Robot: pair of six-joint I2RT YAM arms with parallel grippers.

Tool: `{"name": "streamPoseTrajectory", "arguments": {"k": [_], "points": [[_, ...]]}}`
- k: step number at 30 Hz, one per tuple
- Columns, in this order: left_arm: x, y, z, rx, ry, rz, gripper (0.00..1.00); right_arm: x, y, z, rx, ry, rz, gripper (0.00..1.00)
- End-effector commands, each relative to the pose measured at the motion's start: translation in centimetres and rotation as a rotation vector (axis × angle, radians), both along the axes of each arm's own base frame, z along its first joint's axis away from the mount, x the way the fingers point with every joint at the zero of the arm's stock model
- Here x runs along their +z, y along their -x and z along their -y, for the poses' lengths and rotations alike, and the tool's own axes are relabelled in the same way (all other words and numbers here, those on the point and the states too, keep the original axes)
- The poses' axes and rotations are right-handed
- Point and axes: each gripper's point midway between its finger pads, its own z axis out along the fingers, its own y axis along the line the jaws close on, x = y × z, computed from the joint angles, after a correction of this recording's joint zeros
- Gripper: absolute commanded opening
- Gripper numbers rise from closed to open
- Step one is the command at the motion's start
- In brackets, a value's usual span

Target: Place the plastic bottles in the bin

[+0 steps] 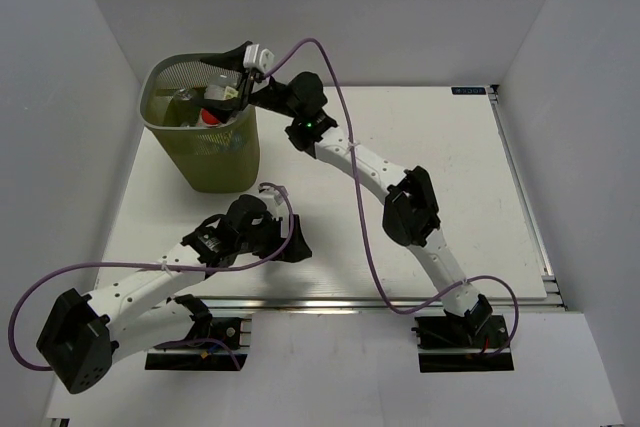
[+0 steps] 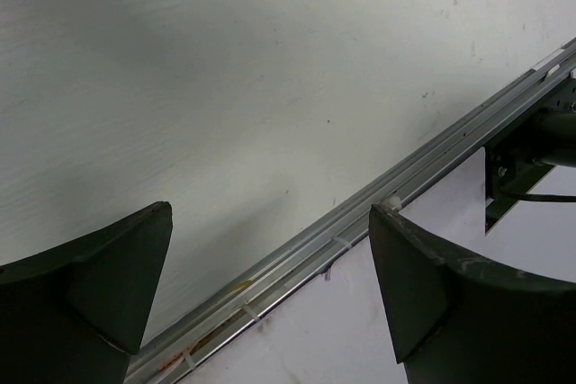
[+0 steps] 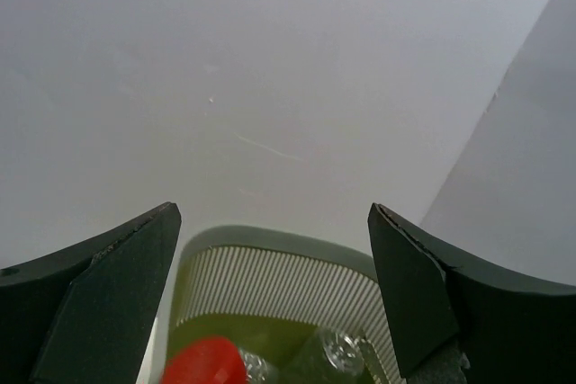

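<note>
The olive-green mesh bin (image 1: 160, 77) stands at the table's back left. Clear plastic bottles lie inside it; one has a red cap (image 1: 213, 117). My right gripper (image 1: 238, 82) is open and empty, over the bin's right rim. In the right wrist view the bin's far wall (image 3: 270, 285) shows between my fingers, with the red cap (image 3: 205, 364) and another clear bottle (image 3: 340, 350) below. My left gripper (image 1: 283, 243) is open and empty, low over the table in front of the bin. No bottle shows on the table.
The white table (image 1: 440, 162) ends at a metal rail along the near edge (image 2: 360, 213). White walls enclose the back and both sides. A purple cable (image 1: 340, 107) loops over the right arm; another trails from the left arm.
</note>
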Motion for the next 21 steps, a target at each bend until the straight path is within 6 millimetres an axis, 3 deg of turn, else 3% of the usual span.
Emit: {"name": "streamPoseTrajectory", "arguments": {"k": [1, 3, 4, 5, 7, 9, 10, 11, 12, 13, 14, 15, 16, 17, 18, 19, 20, 21], "points": [[0.8, -0.1, 0.4, -0.005, 0.03, 0.024, 1.0, 4.2, -0.1, 2.5, -0.046, -0.068, 0.03, 0.9], [0.7, -0.2, 0.4, -0.011, 0.026, 0.03, 1.0, 6.2, 0.0, 4.0, -0.062, -0.087, 0.045, 0.9], [0.9, -0.4, 0.6, -0.011, 0.034, 0.04, 1.0, 5.8, -0.5, 4.2, -0.089, -0.076, 0.056, 0.9], [0.9, -0.4, 0.6, -0.017, 0.031, 0.046, 1.0, 9.0, -0.2, 6.5, -0.13, -0.123, 0.076, 0.9], [0.7, -0.4, 0.6, -0.017, 0.031, 0.047, 1.0, 9.7, -1.7, 8.3, -0.208, -0.124, 0.089, 0.9], [1.0, -0.6, 0.7, -0.024, 0.045, 0.074, 1.0, 12.5, -2.5, 10.9, -0.306, -0.078, 0.066, 0.9], [0.9, -0.6, 0.7, -0.029, 0.041, 0.081, 1.0, 10.9, -5.8, 12.3, -0.438, 0.0, -0.004, 0.9], [1.1, -0.7, 0.8, -0.029, 0.047, 0.087, 1.0, 11.2, -6.2, 13.5, -0.485, 0.029, -0.023, 0.9], [1.0, -0.9, 0.7, -0.03, 0.038, 0.099, 1.0, 7.0, -7.2, 13.8, -0.52, 0.2, -0.134, 0.9], [1.5, -1.2, 0.9, -0.039, 0.043, 0.123, 1.0, 6.4, -9.1, 17.1, -0.626, 0.235, -0.179, 0.9], [1.7, -1.5, 0.9, -0.037, 0.042, 0.141, 1.0, 4.4, -9.8, 18.3, -0.663, 0.303, -0.229, 0.9], [1.8, -1.7, 0.9, -0.048, 0.034, 0.153, 1.0, -3.2, -9.8, 19.7, -0.687, 0.498, -0.376, 0.9], [2.1, -2.0, 0.9, -0.045, 0.03, 0.171, 1.0, -3.4, -10.6, 23.8, -0.772, 0.511, -0.426, 0.9], [2.4, -2.2, 1.1, -0.051, 0.035, 0.189, 1.0, -5.4, -10.5, 25.4, -0.789, 0.549, -0.486, 0.9], [2.9, -2.6, 1.2, -0.048, 0.038, 0.216, 1.0, -6.3, -8.7, 28.7, -0.809, 0.577, -0.528, 0.9], [3.3, -2.8, 1.2, -0.061, 0.033, 0.239, 1.0, -11.2, -8.4, 30.8, -0.826, 0.658, -0.605, 0.9], [3.6, -3.2, 1.3, -0.061, 0.033, 0.264, 1.0, -12.5, -8.2, 32.9, -0.866, 0.691, -0.617, 0.9], [3.9, -3.5, 1.5, -0.068, 0.039, 0.291, 1.0, -13.4, -6.2, 35.1, -0.915, 0.715, -0.641, 0.9]]}}
